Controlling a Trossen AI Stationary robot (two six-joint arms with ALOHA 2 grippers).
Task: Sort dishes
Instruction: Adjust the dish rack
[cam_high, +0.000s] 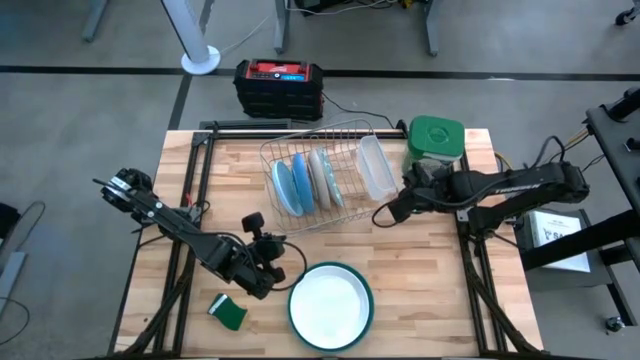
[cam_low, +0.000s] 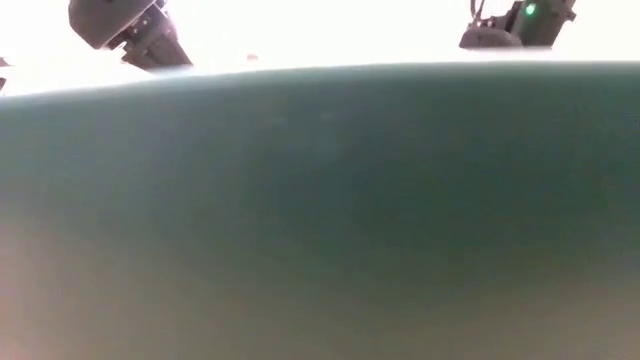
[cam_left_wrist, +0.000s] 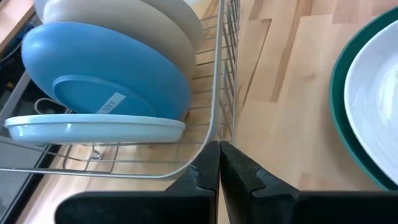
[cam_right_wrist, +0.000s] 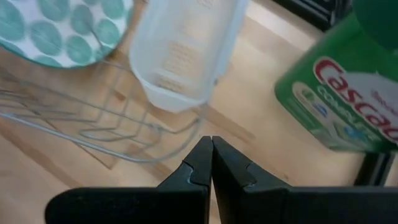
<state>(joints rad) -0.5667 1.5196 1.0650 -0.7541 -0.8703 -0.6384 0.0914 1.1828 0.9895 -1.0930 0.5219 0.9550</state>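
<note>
Overhead view: wooden surface (cam_high: 420, 260) bearing a wire dish rack (cam_high: 325, 170) at centre-far, a large white plate with teal rim (cam_high: 330, 305) lying flat at the near edge, a small green sponge (cam_high: 229, 312) to its left, and a green detergent tub (cam_high: 437, 140) at far right; a black and red box (cam_high: 279, 87) sits on the floor beyond the surface. Light blue plates (cam_high: 290, 185) and paler cream plates (cam_high: 325, 175) stand on edge in the rack, with a clear container (cam_high: 375, 167) at the rack's right end. Left end effector (cam_high: 268, 243), clenched and holding nothing, lies between the rack's near left corner and the large plate, close to both; right end effector (cam_high: 385, 214), likewise clenched and empty, lies just beside the rack's near right corner, below the clear container. Left wrist view alone shows a label on a blue plate's underside and the teal rim of the large plate at its edge, cut off; right wrist view alone shows a plate with teal dots (cam_right_wrist: 62, 28) in the rack and lettering on the tub. Low view is almost wholly blocked by a blurred teal mass; only dark arm parts show above it.
</note>
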